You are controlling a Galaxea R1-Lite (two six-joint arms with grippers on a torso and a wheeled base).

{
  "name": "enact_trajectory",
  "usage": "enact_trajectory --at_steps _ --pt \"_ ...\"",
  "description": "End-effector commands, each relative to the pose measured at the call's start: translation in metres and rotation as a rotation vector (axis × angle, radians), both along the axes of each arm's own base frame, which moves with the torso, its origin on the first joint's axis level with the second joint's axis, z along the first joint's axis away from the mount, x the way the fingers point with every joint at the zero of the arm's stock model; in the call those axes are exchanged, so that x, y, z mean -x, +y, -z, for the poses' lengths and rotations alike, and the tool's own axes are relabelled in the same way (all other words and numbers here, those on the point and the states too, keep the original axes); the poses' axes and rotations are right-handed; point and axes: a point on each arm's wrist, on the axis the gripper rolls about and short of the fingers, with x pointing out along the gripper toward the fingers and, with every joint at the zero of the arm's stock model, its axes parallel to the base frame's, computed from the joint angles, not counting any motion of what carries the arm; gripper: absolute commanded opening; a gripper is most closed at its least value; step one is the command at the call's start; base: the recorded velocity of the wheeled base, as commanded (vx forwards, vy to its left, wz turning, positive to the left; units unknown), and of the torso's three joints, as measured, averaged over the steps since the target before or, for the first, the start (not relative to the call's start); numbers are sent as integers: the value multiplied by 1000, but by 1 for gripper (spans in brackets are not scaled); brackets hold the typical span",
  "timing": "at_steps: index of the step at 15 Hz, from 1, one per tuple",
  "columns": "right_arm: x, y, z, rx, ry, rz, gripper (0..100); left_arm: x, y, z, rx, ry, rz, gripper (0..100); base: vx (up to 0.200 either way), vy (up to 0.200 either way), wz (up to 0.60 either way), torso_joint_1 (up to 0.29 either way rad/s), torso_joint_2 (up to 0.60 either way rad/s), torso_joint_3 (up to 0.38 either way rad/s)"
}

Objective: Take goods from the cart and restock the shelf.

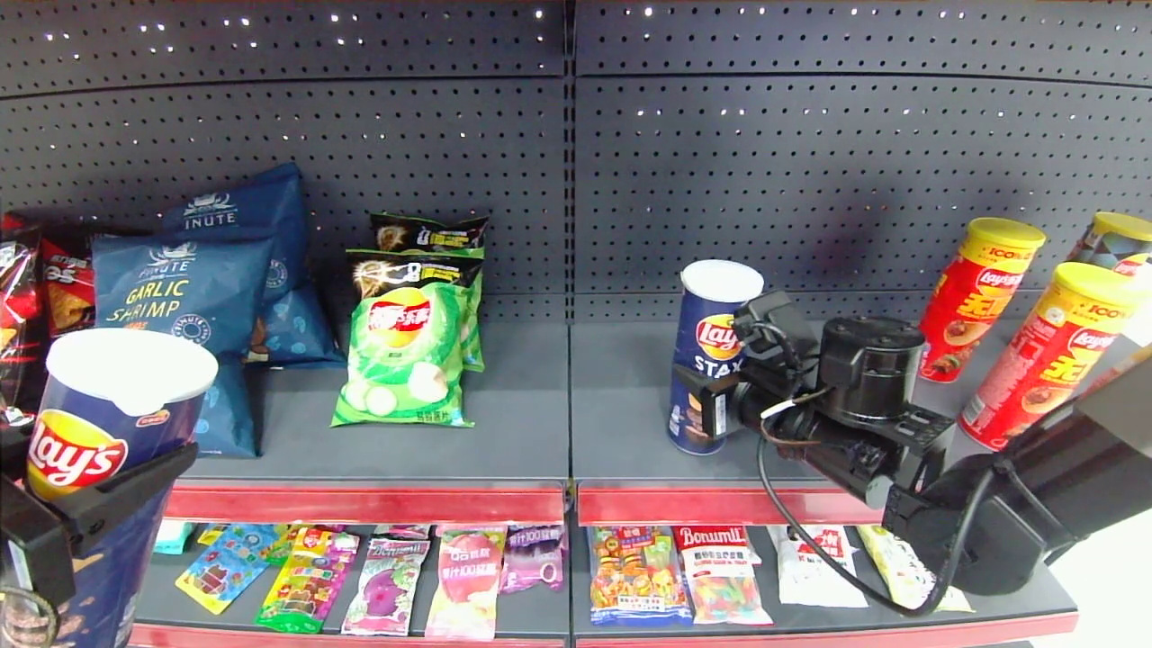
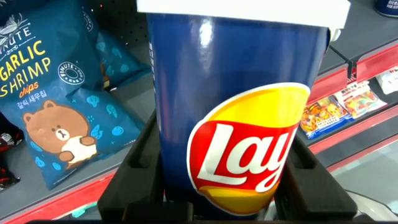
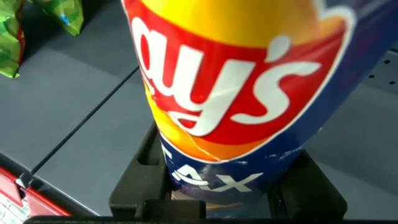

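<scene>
Blue can (image 1: 713, 355) stands upright near the front edge of the shelf (image 1: 513, 387), clamped in my right gripper (image 1: 700, 409), while my left gripper (image 1: 85, 504) squeezes a second can (image 1: 117, 396) before the left corner.

Grey shelf (image 1: 540, 450), red front lip. Upper board, left to right: blue bags (image 1: 180, 297) propped against the back panel, green bags (image 1: 405, 360) overlapping, blue can (image 1: 711, 360) upright, red cans (image 1: 976, 297) far right. Lower board: candy packets (image 1: 468, 576) lying flat in a row.
</scene>
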Motion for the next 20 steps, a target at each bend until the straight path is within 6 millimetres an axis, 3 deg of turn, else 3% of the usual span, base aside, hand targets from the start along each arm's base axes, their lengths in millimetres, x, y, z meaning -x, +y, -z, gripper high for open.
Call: enact_trajectory --at_steps 1,6,7,14,20 --pt "0 1 2 3 6 -2 0 -1 0 0 0 4 -1 0 0 0 0 0 0 0" --pt "1 0 4 11 16 5 0 -1 0 0 -1 3 1 0 0 0 0 0 0 0" --pt "2 2 4 11 14 4 100 -1 0 0 0 4 1 0 0 0 0 0 0 0" --pt "8 2 -4 -1 -5 6 100 0 0 0 0 0 1 0 0 0 0 0 0 0" --pt "38 -7 -14 0 -5 -16 100 0 0 3 -1 11 1 0 0 0 0 0 0 0"
